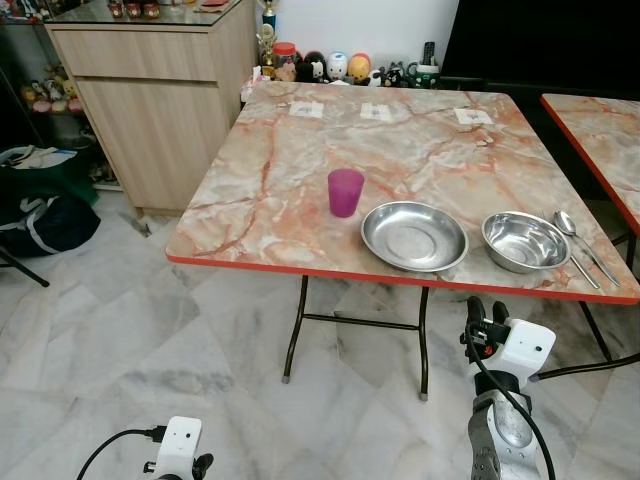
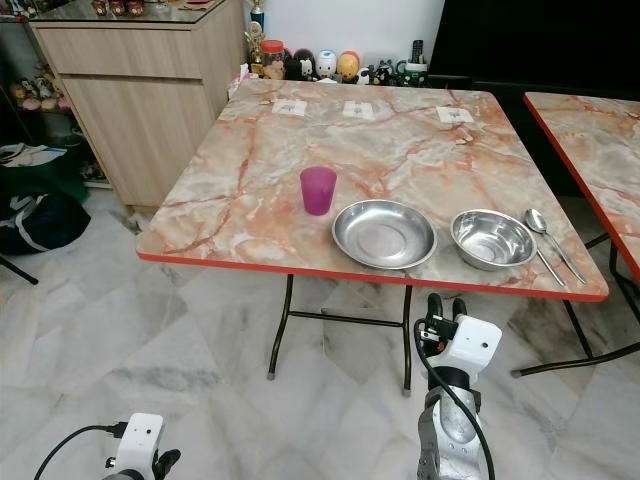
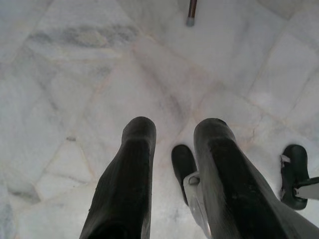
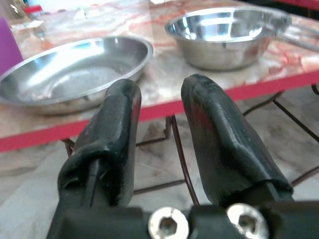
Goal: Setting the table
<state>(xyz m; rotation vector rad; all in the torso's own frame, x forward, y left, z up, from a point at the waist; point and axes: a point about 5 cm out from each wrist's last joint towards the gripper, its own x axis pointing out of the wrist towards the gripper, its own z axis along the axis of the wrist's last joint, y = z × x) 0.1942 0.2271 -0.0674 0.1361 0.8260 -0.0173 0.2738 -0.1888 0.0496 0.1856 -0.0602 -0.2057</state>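
A home dining corner: a marble-patterned folding surface (image 1: 300, 170) on marble floor tiles (image 1: 120, 330), a wooden sideboard (image 1: 150, 90) beside it, toy figurines (image 1: 335, 68) lined behind it against the wall.

Wooden cabinet (image 1: 150, 95) far left, dark bag (image 1: 40, 215) on marble floor (image 1: 130, 350), figurines (image 1: 335, 68) along far wall, second table (image 1: 605, 130) right.

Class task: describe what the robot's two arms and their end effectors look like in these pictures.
Each silver arm ends in a white wrist block with a black cable looping off it. The right end effector and the left end effector each have two long, rounded black fingers; silver screws sit at the right one's base.
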